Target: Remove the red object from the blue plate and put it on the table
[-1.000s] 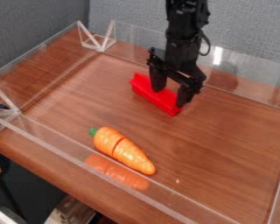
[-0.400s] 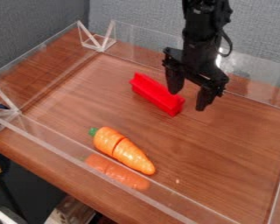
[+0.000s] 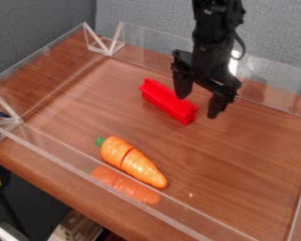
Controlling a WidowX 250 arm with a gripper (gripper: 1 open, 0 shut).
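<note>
The small bright red rectangular block (image 3: 168, 102) lay flat on the glossy reddish-brown wood-grain desk (image 3: 229, 151), above the centre of the frame, running slantwise from upper left to lower right. The black jointed tool (image 3: 198, 100) hung at the upper right of the block, its two fingers well spread, one near the block's upper edge and the other off to the right over bare wood; nothing showed between them, so it seemed to have hold of nothing. Whether the nearer finger touched the block could not be told from this angle. No blue plate showed anywhere in the frame, and the block rested straight on the wood, so the step in hand was most likely the approach to grasp it. The next move seemed to call for moving the tool left and down onto the block, with the fingers kept apart until they were round it, so that the nearer one did not nudge the block or drag it round. The low clear acrylic wall (image 3: 273, 97) behind the tool asked for some care as well, since a low sideways swing could knock it. The orange carrot with a green tip (image 3: 134, 161) lay at the lower centre, well apart from the block, and needed no handling. No brand, label or writing could be read on the block, the carrot or the tool.
</note>
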